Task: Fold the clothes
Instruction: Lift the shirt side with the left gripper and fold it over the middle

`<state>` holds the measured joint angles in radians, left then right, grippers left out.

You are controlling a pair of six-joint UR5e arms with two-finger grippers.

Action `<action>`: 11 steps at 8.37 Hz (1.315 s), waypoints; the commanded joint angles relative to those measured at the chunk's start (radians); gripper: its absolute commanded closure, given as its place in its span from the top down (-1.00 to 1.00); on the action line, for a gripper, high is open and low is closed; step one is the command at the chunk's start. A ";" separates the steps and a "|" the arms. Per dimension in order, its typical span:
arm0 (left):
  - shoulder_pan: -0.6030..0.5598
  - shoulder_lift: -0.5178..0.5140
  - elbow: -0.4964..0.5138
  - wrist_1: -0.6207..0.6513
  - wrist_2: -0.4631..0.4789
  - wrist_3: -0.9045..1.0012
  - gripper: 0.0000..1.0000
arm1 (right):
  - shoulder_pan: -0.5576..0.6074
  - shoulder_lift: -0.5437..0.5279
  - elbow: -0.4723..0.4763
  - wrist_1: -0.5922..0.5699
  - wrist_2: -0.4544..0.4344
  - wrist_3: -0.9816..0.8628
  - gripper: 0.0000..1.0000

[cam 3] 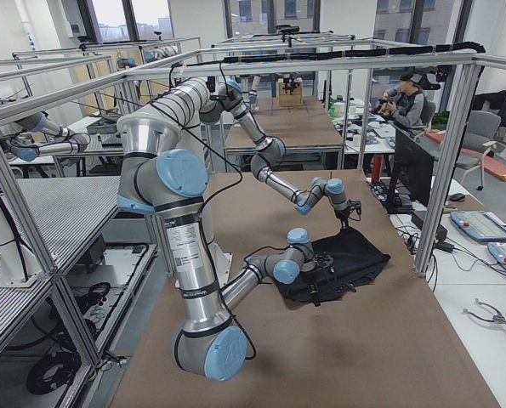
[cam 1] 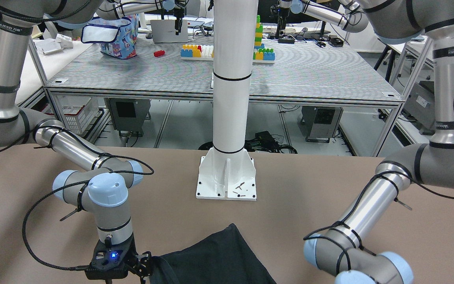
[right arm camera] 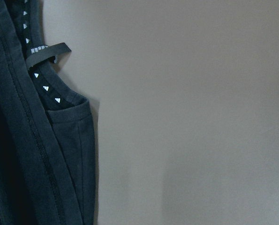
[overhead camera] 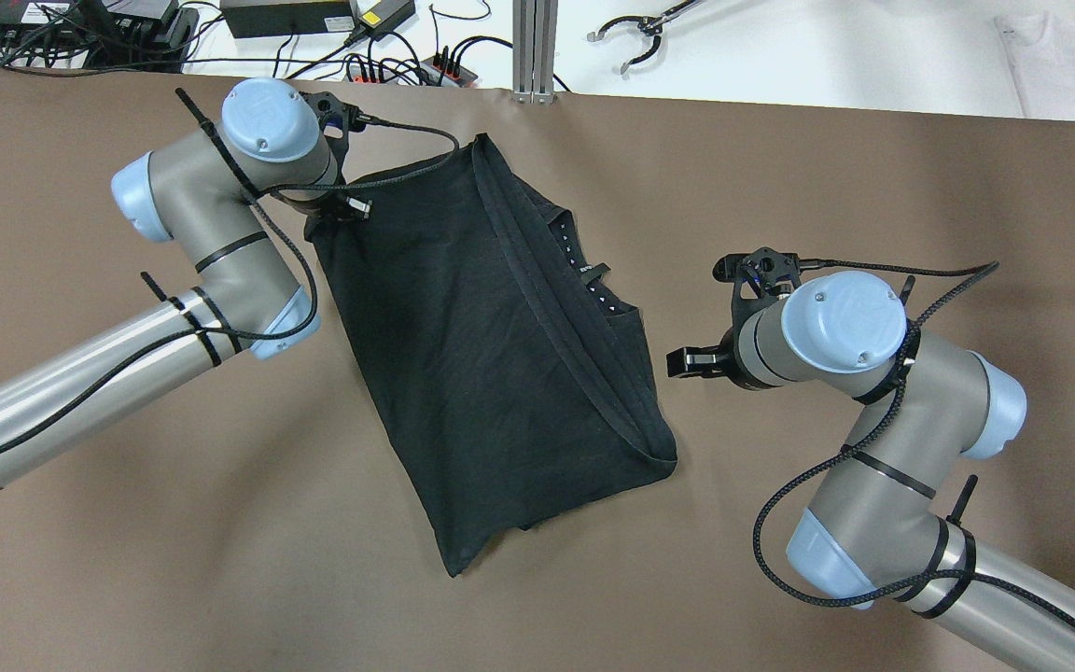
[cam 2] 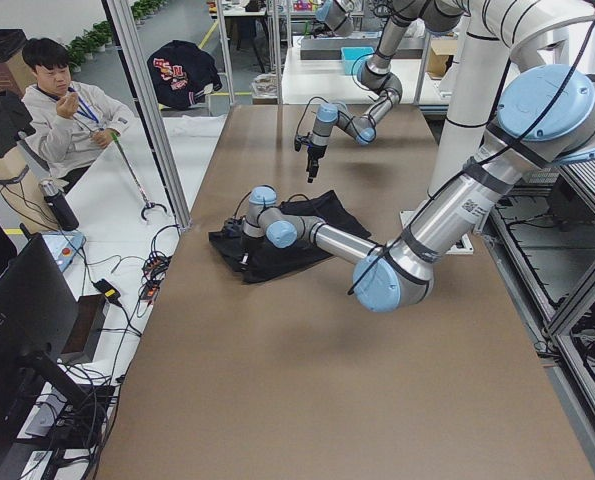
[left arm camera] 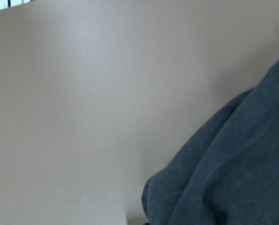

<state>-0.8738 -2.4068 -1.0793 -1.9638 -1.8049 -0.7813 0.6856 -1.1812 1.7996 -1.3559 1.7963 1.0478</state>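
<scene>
The right gripper [cam 1: 145, 267] sits just beside the black clothes [cam 1: 215, 258] — brown table [cam 1: 329, 197] beneath, white pillar [cam 1: 231, 79] behind.

- A robotics laboratory in a large open hall is shown.
- The brown-topped table [overhead camera: 780, 187] is fenced by aluminium profile posts [cam 2: 149, 120], and a white pillar [cam 1: 231, 79] is bolted to it.
- More robot arms [cam 1: 325, 14] are mounted at neighbouring benches.
- Toy building blocks [cam 1: 195, 51] are laid out on a striped bench [cam 1: 321, 75] behind.
- A power strip [overhead camera: 425, 67] and loose cables [overhead camera: 80, 28] are strung along the table edge.
- A monitor [cam 2: 22, 330] is placed alongside, and a seated person [cam 2: 67, 130] is seen nearby.
</scene>
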 commanded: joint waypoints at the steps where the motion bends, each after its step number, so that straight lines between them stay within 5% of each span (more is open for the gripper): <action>1: -0.022 -0.240 0.403 -0.231 0.024 0.031 -1.00 | 0.000 0.000 0.001 0.000 0.000 0.006 0.87; 3: -0.027 -0.264 0.426 -0.236 0.022 0.063 -0.96 | -0.001 0.002 0.000 0.000 0.000 0.006 0.87; 4: -0.040 -0.264 0.421 -0.253 0.024 0.103 0.97 | -0.001 0.003 0.000 0.000 0.000 0.006 0.87; 8: -0.135 -0.244 0.403 -0.260 -0.142 0.214 1.00 | -0.017 0.027 -0.015 0.015 -0.018 0.165 0.85; 11: -0.136 -0.172 0.317 -0.260 -0.140 0.211 1.00 | -0.081 0.040 -0.149 0.269 -0.064 0.534 0.84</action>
<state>-1.0065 -2.6214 -0.7104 -2.2242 -1.9414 -0.5723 0.6402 -1.1520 1.7356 -1.2268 1.7615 1.3793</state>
